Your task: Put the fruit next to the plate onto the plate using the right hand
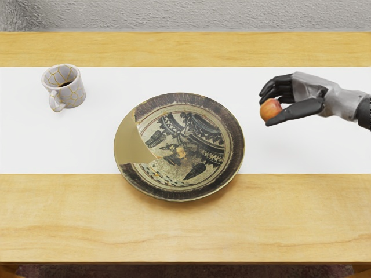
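Right hand [297, 97]: comes in from the right edge, to the right of the plate and level with its far half. The dark fingers [277, 88] curl over the fruit and the thumb presses in from below, so the hand is grasping it.
Table [185, 223]: pale wood, bare in front of the plate and behind it.
Cloth [324, 153]: a white strip across the table, under the plate and reaching out to both sides of it.
Plate [174, 194]: round and dark-rimmed with a painted pattern. A plain gold patch fills its left part. Nothing lies on it.
Mug [64, 87]: to the far left of the plate, apart from it, with its handle facing the front edge.
Fruit [270, 109]: small, round and reddish-orange, held at the fingertips to the right of the plate, clear of the rim. Whether it is off the cloth I cannot tell. It looks round, with no long axis to mind.
Left arm: not in view.
Next move: the plate lies to the left of the held fruit and slightly nearer the front edge, so the carry probably runs leftward over the near rim, then down onto the painted middle.
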`<state>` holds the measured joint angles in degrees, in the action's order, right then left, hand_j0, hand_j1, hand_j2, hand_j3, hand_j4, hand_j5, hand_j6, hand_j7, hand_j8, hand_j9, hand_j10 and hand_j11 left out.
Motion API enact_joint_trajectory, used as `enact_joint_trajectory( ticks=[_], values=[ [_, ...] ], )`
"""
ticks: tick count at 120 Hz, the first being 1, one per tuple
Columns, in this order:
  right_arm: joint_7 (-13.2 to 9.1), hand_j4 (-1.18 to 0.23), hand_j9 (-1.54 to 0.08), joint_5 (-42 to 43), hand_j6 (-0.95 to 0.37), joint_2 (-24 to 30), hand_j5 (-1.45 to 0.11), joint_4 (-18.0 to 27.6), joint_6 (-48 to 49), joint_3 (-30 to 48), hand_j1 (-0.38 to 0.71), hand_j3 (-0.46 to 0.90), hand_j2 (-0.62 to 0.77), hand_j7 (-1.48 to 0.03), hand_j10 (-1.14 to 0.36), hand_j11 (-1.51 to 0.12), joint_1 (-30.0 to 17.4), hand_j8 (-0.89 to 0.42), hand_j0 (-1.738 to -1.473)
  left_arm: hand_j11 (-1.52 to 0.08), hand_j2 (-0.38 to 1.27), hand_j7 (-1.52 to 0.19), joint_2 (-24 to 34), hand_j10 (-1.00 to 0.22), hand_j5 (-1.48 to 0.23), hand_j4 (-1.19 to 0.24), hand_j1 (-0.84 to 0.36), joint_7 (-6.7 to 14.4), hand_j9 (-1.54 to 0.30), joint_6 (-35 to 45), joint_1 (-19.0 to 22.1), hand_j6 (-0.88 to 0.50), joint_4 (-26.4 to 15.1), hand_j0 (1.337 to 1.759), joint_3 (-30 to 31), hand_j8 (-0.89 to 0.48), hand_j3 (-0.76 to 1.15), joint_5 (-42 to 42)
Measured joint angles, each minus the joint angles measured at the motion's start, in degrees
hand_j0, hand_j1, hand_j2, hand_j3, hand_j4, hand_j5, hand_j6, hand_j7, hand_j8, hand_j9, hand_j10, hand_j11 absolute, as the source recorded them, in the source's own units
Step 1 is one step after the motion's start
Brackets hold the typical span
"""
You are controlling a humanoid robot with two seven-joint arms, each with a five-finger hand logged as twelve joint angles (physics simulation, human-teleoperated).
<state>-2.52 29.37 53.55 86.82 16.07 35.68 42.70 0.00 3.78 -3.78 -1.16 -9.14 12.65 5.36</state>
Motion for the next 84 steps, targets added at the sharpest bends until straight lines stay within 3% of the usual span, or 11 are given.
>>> enact_joint_trajectory(
  ticks=[1, 29, 48, 84],
  values=[
    [-0.01, -0.66, -0.85, -0.2, -0.62, -0.01, -0.86, 0.15, 0.06, 0.03, 0.31, 0.0, 0.27, -0.86, -0.52, -0.83, 0.02, -0.45, -1.657, -0.32, 0.05, -0.32, 0.0, -0.24, -0.32, -0.24, 0.06, 0.0, -0.32, 0.0, 0.01, -0.24, 0.0, 1.658, 0.0, -0.24, 0.0, 0.0],
    [-0.26, -0.68, -0.87, -3.85, -0.6, -2.73, -0.89, 2.04, 0.65, 0.29, 0.32, 0.0, 0.33, -0.88, -0.52, -0.85, 1.07, -0.44, -1.656, -0.32, 0.05, -0.32, 0.0, -0.24, -0.32, -0.24, 0.06, 0.0, -0.32, 0.0, 0.02, -0.24, 0.0, 1.658, 0.01, -0.24, 0.0, 0.0],
    [-0.44, -0.69, -0.9, -5.08, -0.62, -6.34, -0.9, 2.45, 0.62, 0.32, 0.26, 0.0, 0.21, -0.9, -0.54, -0.87, 1.71, -0.46, -1.655, -0.32, 0.05, -0.32, 0.0, -0.24, -0.32, -0.24, 0.06, 0.0, -0.32, 0.0, 0.02, -0.24, 0.0, 1.658, 0.01, -0.24, 0.0, 0.0],
    [-4.68, -0.71, -0.91, 0.4, -0.62, -15.91, -0.91, 2.56, -2.11, 0.29, 0.27, 0.0, 0.24, -0.91, -0.52, -0.89, 2.45, -0.45, -1.655, -0.32, 0.05, -0.32, 0.0, -0.24, -0.32, -0.24, 0.06, 0.0, -0.32, 0.0, 0.02, -0.24, 0.0, 1.658, 0.01, -0.24, 0.0, 0.0]
  ],
)
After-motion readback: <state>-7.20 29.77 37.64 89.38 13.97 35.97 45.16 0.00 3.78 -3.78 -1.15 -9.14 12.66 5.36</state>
